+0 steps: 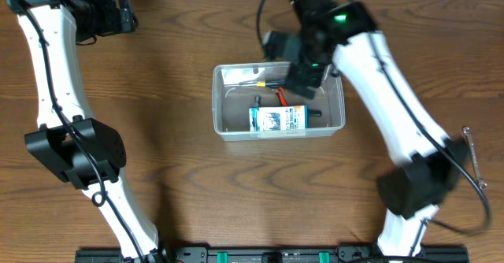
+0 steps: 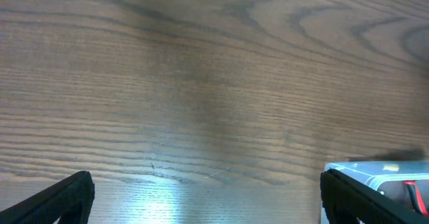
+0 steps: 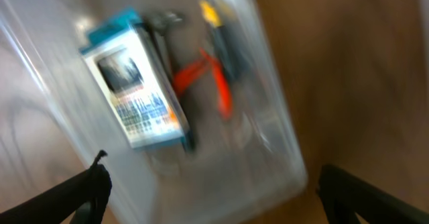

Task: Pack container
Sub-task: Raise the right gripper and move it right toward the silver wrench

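Right wrist view puts the right gripper (image 3: 211,180) closest to me, its fingers spread wide with nothing between them, hanging high above the container (image 3: 285,140). That is where I'd worry. The tub looks light and slick. With the fingers this wide, a sideways pull lower down could hook the rim and drag or tip it, shaking up what is packed. A lift straight up looks safer to me. The picture is smeared, so I cannot tell just how far the fingers sit from the rim.

Below them, inside the clear tub, lies a blue-and-white box (image 3: 134,96). Beside it is an orange-handled tool (image 3: 213,80), a yellow-tipped piece (image 3: 209,11) and something dark I can't make out. From overhead the container sits upright mid-table, with the box along the wall nearest the robot's base. Further off, a thin metal piece (image 1: 470,146), maybe a tool, lies on the table (image 1: 181,184) well apart to the right, not yet packed. Farthest away, the left gripper (image 2: 206,184) is likewise spread and empty over the tabletop.
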Motion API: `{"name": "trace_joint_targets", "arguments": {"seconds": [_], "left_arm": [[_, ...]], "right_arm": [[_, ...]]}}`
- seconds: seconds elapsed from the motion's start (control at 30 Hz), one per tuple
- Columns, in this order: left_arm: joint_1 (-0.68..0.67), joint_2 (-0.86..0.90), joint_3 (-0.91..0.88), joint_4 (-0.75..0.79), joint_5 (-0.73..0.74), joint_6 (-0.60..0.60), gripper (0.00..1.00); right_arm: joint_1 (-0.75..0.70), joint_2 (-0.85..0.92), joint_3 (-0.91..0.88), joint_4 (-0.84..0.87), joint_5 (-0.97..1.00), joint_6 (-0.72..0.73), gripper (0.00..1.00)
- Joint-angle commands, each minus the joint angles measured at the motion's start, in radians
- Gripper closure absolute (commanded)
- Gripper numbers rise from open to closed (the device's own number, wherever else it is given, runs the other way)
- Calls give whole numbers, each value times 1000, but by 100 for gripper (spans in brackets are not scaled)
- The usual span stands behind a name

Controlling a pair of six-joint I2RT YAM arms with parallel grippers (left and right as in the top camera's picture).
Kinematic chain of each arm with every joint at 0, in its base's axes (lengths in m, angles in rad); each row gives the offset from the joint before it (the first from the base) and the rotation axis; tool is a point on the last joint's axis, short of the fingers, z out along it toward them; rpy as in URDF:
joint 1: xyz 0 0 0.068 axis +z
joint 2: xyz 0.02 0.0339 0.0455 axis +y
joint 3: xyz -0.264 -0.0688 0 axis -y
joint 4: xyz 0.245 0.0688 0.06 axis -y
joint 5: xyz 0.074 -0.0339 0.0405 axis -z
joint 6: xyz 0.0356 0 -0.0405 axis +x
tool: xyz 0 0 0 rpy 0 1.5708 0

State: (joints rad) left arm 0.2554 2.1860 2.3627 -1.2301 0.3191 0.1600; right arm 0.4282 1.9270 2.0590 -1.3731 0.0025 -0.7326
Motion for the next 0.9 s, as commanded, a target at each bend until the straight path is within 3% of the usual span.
{"name": "trace_joint_targets", "arguments": {"seconds": [0.0, 0.2, 0.47, 0.87], "left_arm": [[4, -4, 17, -3, 9, -1, 2], [4, -4, 17, -3, 9, -1, 2], [4, -4, 17, -3, 9, -1, 2], [4, -4, 17, -3, 9, -1, 2]], "right_arm": [[-28, -119, 28, -66, 235, 188, 1], [-151, -272, 28, -249, 195, 280, 1], [-449, -418, 25, -325, 44, 478, 1], [-739, -520, 12, -325, 40, 322, 1]]}}
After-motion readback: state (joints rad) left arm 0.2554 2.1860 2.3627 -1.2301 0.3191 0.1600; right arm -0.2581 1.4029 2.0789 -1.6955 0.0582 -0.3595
